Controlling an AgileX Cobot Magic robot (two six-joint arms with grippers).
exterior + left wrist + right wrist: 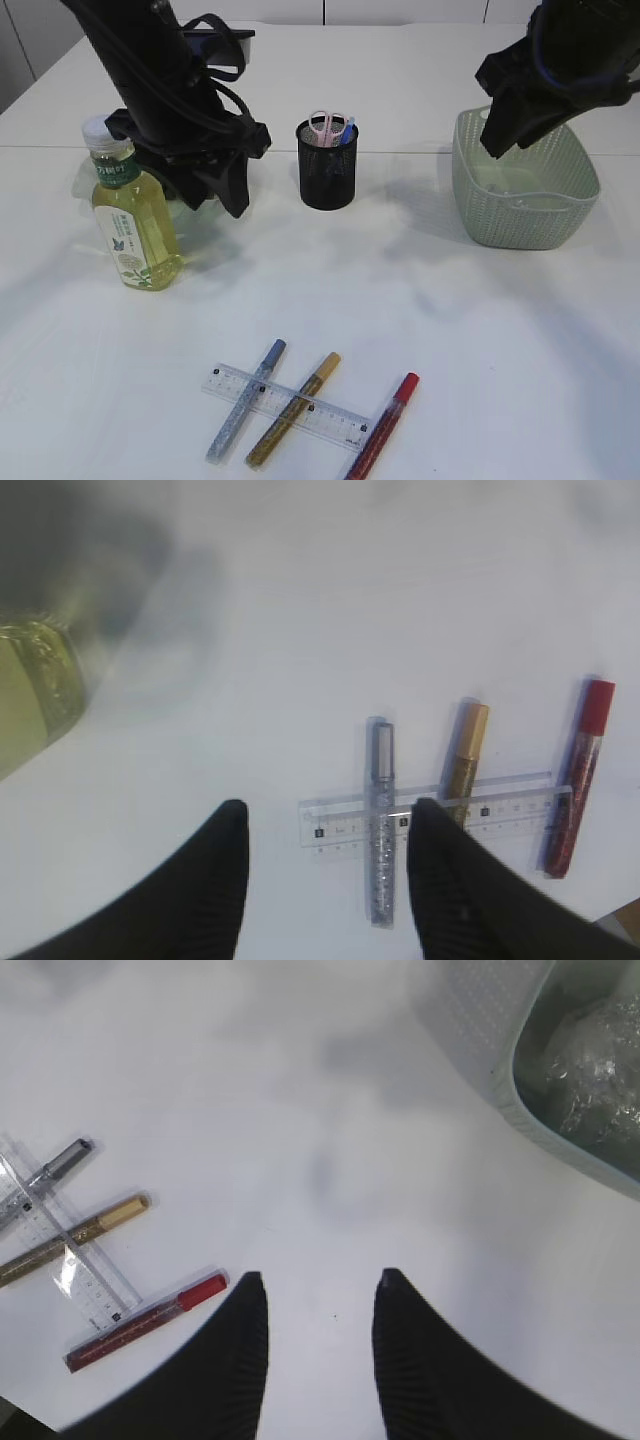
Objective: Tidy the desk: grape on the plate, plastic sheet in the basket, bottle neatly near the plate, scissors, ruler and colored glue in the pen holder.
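Observation:
The bottle (135, 215) of yellow-green drink stands upright at the left, its edge also in the left wrist view (30, 695). My left gripper (232, 190) hangs just right of it, open and empty (330, 815). At the front lie the clear ruler (290, 405) and three glue pens: silver (245, 400), gold (293, 408) and red (383, 425). Pink scissors (325, 127) stand in the black pen holder (327, 170). The plastic sheet (600, 1060) lies in the green basket (525, 200). My right gripper (497, 135) hovers over the basket's left rim, open and empty (320, 1282). Grape and plate are mostly hidden.
The silver and gold pens lie across the ruler (430, 810); the red pen (578, 775) is at its right end. White tabletop stretches between the pen holder and the pens. The left arm blocks the area behind the bottle.

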